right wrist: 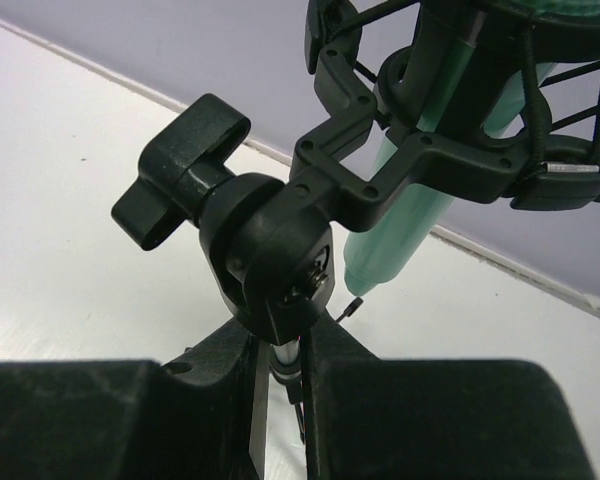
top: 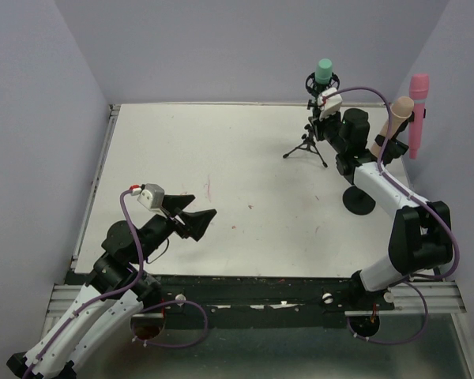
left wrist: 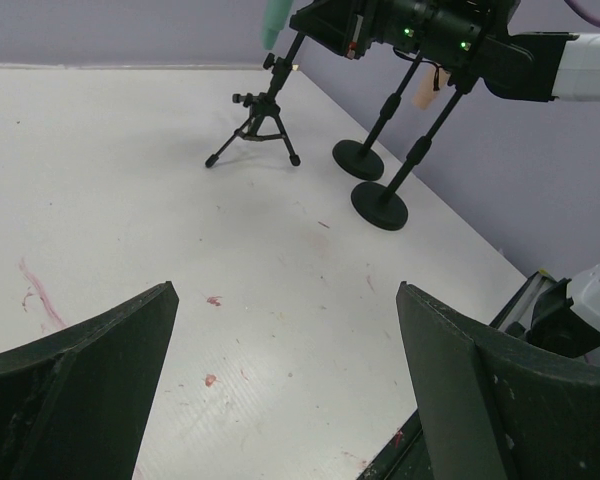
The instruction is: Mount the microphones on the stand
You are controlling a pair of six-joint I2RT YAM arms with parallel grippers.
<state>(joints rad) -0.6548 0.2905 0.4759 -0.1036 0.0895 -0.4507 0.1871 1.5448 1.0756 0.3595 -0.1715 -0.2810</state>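
Observation:
The teal microphone (top: 325,71) sits in the black shock mount of a small tripod stand (top: 306,147) at the back right. In the right wrist view its teal body (right wrist: 420,210) runs through the mount (right wrist: 450,160). My right gripper (right wrist: 290,375) is shut on the tripod stand's post just under the pivot joint (right wrist: 265,255); it also shows in the top view (top: 317,120). The peach microphone (top: 396,115) and the pink microphone (top: 418,110) are held upright on stands at the far right. My left gripper (top: 196,221) is open and empty over the mat, also in the left wrist view (left wrist: 285,290).
Two round-base stands (left wrist: 358,160) (left wrist: 378,206) stand right of the tripod (left wrist: 260,125); one base shows in the top view (top: 359,201). My right arm (top: 387,189) reaches over them. Purple walls close in the back and sides. The white mat (top: 221,158) has small red stains.

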